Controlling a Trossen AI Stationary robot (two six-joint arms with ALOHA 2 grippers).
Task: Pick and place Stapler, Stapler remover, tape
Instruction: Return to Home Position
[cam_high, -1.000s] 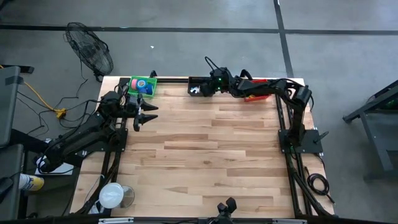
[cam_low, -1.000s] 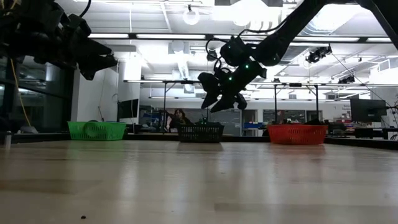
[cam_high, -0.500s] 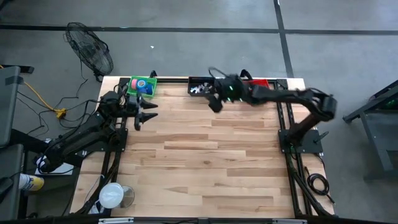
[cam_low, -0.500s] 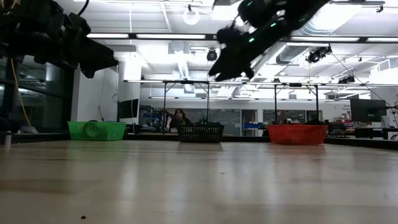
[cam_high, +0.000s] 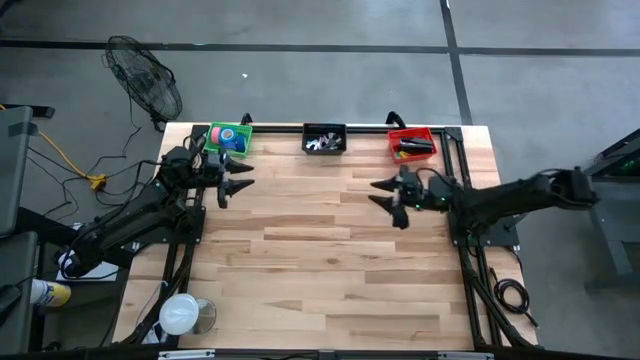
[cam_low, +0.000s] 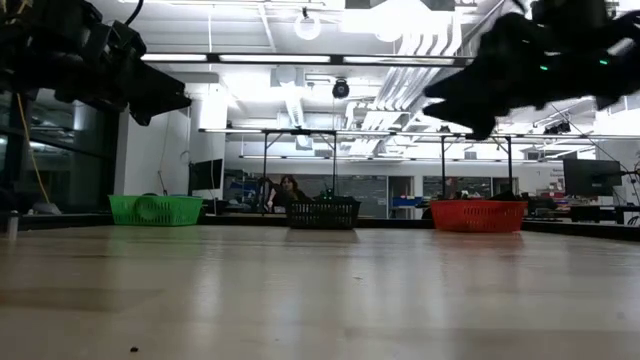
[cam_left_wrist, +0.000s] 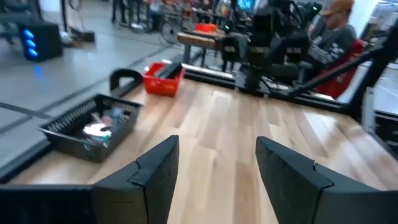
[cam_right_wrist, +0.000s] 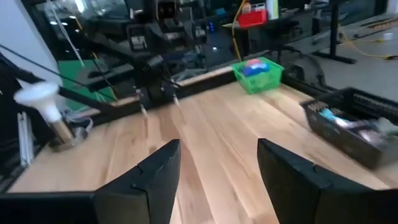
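Left pincer (cam_high: 238, 186) and right pincer (cam_high: 387, 203) hover facing inward, both spread and empty.

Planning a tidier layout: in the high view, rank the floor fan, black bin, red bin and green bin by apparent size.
1. The floor fan, clearly largest.
2. The red bin, black bin and green bin look much alike, so I won't rank them.

Bright ceiling lights (cam_low: 402, 14), tabletop (cam_low: 320, 295) glare (low view)
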